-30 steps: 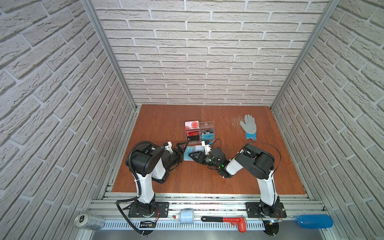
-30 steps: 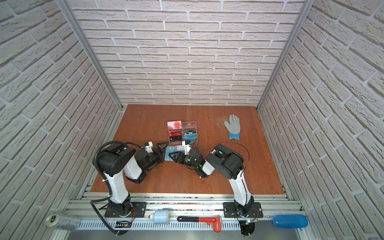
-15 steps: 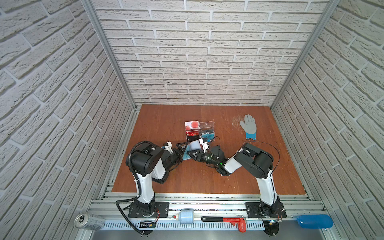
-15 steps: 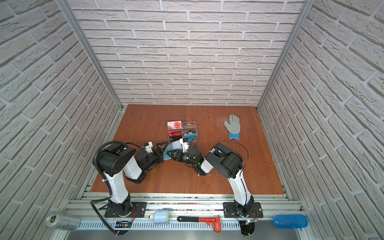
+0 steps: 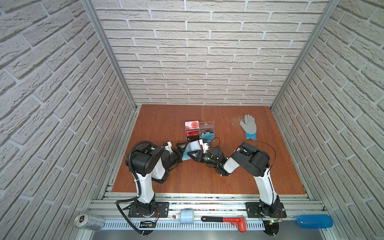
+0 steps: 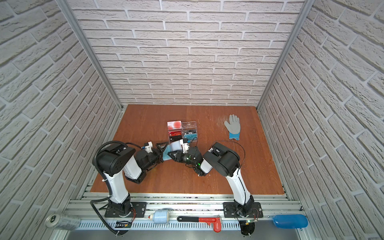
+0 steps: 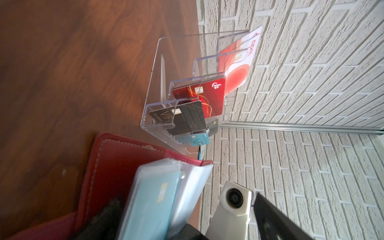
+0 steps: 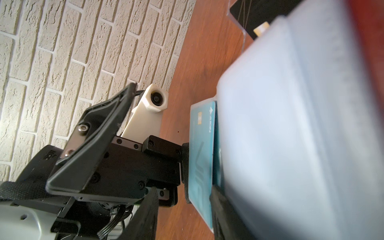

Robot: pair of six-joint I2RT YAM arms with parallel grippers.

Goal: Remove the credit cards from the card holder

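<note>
red card holder (image 7: 108, 166) is open between the two grippers, just before the acrylic card stand (image 7: 154, 83) on the bench (image 5: 207, 182), clear sleeves (image 7: 193, 182) fanned out. teal credit card (image 8: 200, 158), lettering perhaps "aion", sits in a sleeve. left gripper (image 5: 182, 151): jaws fully spread, one finger (image 8: 185, 164) against that sleeve. right gripper (image 5: 191, 151): jaws part open astride the card's edge, one finger clear of it. stand cards (image 7: 187, 116) read "vip".

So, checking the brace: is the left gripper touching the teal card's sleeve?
Touching. The right wrist view shows one finger of the left gripper flat against the teal card's sleeve, no gap.
</note>
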